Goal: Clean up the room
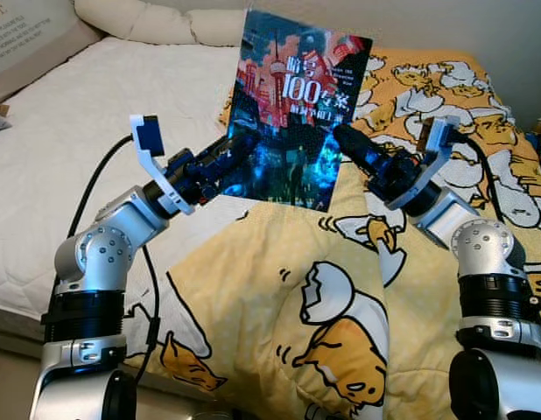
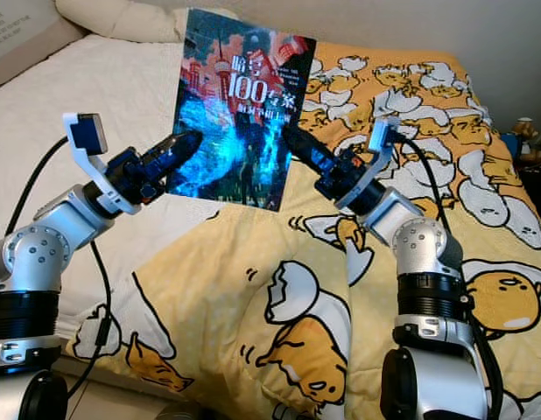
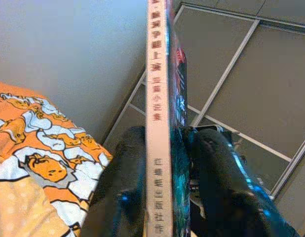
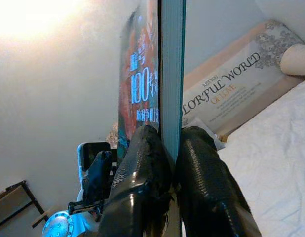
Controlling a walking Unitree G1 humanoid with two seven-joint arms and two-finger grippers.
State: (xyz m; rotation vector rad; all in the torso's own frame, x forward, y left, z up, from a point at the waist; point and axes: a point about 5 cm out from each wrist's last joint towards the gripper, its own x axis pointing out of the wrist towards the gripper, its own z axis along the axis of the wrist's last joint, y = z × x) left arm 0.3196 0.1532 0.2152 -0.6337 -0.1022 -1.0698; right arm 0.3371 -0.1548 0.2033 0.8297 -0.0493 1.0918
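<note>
1. I hold a book upright above the bed, its dark cover with red and white lettering facing my head camera
2. My left gripper is clamped on the book's lower left edge; in my left wrist view the spine stands pinched between both black fingers
3. My right gripper is clamped on the lower right edge, page block squeezed between its fingers
4. Under the book lies a yellow blanket with egg cartoon figures, partly covering the white mattress
5. Pillows sit at the head of the bed
</note>
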